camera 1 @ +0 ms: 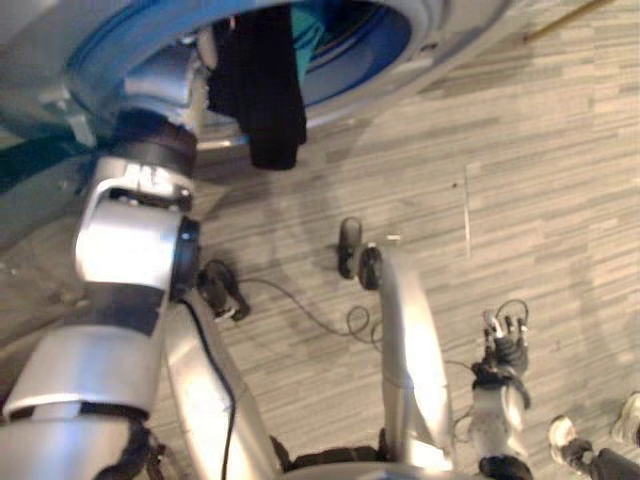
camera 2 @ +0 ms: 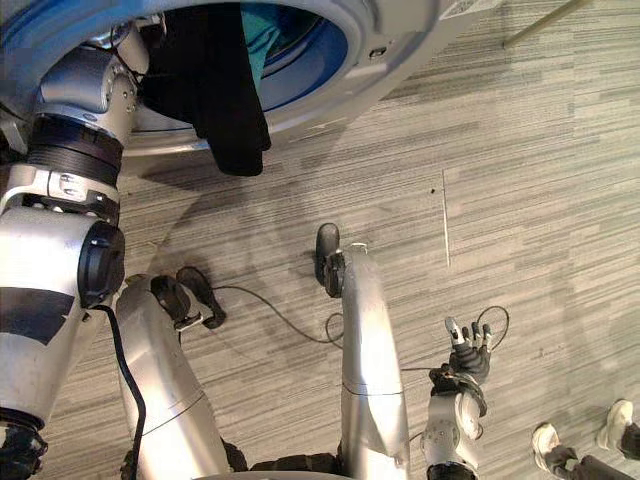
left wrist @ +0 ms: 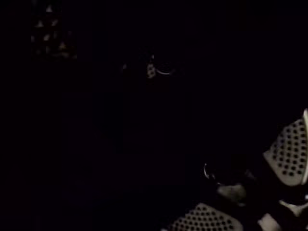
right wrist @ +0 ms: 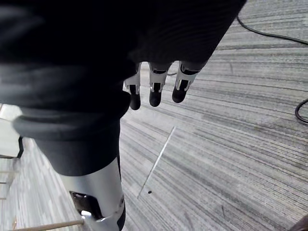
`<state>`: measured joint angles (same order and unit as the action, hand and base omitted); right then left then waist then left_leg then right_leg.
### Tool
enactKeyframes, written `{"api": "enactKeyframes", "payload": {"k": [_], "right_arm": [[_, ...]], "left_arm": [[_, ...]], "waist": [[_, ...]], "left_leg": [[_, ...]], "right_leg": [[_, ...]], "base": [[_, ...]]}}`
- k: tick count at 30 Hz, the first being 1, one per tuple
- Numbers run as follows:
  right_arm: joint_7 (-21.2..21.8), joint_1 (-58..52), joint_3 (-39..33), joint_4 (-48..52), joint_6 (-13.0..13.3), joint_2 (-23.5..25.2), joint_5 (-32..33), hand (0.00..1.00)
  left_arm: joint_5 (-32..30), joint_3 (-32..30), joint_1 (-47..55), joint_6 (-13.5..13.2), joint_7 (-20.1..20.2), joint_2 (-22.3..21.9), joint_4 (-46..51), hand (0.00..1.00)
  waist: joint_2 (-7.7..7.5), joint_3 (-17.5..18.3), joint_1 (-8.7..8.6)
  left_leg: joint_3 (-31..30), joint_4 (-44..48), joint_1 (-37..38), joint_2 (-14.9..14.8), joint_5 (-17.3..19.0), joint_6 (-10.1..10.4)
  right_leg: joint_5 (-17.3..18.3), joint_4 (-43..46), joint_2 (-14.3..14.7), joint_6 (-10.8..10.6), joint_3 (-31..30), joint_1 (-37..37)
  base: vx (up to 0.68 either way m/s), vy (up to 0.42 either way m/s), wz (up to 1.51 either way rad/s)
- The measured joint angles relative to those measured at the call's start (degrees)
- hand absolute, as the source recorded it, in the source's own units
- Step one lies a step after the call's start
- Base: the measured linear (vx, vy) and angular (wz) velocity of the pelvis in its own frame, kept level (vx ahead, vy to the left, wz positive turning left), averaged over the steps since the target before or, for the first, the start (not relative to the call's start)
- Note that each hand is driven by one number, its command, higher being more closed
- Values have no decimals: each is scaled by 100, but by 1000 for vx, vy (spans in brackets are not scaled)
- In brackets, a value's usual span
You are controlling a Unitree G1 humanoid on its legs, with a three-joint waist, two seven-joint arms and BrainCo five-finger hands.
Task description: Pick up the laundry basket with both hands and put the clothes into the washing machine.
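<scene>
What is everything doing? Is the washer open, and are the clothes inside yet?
washing machine: open.
black garment: draped over the opening's rim, hanging partly outside.
teal garment: inside the drum.
left arm: reaching into the opening.
right hand: open, empty, hanging low.

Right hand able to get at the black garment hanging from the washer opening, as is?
Probably not as posed: right hand hangs low over the floor, far from the black garment draped over the washer rim.
</scene>
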<state>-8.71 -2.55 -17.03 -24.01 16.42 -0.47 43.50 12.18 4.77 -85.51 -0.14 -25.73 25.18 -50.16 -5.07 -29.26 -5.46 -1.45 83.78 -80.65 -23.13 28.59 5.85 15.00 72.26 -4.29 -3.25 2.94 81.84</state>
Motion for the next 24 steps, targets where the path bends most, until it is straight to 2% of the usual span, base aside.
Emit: {"api": "enactKeyframes", "payload": {"k": [4, 7, 8, 9, 11, 12, 16, 19, 24], "right_arm": [[-3, 53, 0, -22, -67, 6, 90, 0], [-4, 228, -1, -161, -116, 7, 121, 0], [5, 254, -2, -158, -132, 7, 146, 0], [14, 298, -12, -158, -160, 6, 202, 0], [47, 342, -16, -179, -295, 8, 281, 0], [70, 342, -16, -202, -335, 7, 306, 0], [139, 357, -15, -341, -390, 6, 315, 0], [155, 462, -5, -396, -371, 3, 323, 0], [165, 493, 6, -365, -326, 4, 323, 0]], "left_arm": [[87, -92, 115, 39, 229, -167, 1, 0], [-76, -93, 308, 108, 416, -238, 6, 0], [-119, -103, 389, 111, 552, -232, 4, 0], [-23, -125, 557, 123, 891, -211, 2, 0], [559, -184, 750, 242, 1411, -211, -7, 0], [594, -205, 779, 243, 1458, -224, -6, 0], [-14, -187, 947, 245, 1282, -424, 96, 0], [-1097, -34, 1487, 252, 922, -631, 714, 0], [-1750, -39, 2344, 299, 775, -1058, 1069, 0]], "waist": [[-1, 0, 3], [-1, 0, 3], [-1, 0, 7], [-1, 0, 25], [-1, 0, 56], [-1, 0, 60], [0, 0, 83], [0, 0, 82], [3, -2, 161]], "left_leg": [[41, -126, 101, 26, -2, -20], [102, -197, 176, 34, -1, -23], [115, -206, 192, 34, -1, -24], [159, -237, 229, 35, -1, -24], [174, -290, 275, 35, -19, -52], [172, -296, 277, 33, -24, -61], [148, -304, 319, 40, -26, -63], [132, -383, 413, 128, -50, -101], [136, -487, 522, 222, -80, -130]], "right_leg": [[-21, -151, -48, -39, -4, -121], [-21, -208, -59, -44, -6, -182], [-20, -207, -60, -44, -11, -185], [-19, -213, -62, -45, -34, -187], [-19, -238, -64, -45, -56, -202], [-19, -241, -67, -45, -50, -209], [-18, -263, -81, -47, -22, -293], [-10, -301, -153, -54, -4, -401], [10, -349, -249, -74, 22, -544]], "base": [[38, 42, 4], [0, 0, 0], [0, 0, 0], [0, 0, 0], [0, 0, 0], [0, 0, 0], [2, 2, 1], [7, 8, 11], [2, -1, 13]]}}
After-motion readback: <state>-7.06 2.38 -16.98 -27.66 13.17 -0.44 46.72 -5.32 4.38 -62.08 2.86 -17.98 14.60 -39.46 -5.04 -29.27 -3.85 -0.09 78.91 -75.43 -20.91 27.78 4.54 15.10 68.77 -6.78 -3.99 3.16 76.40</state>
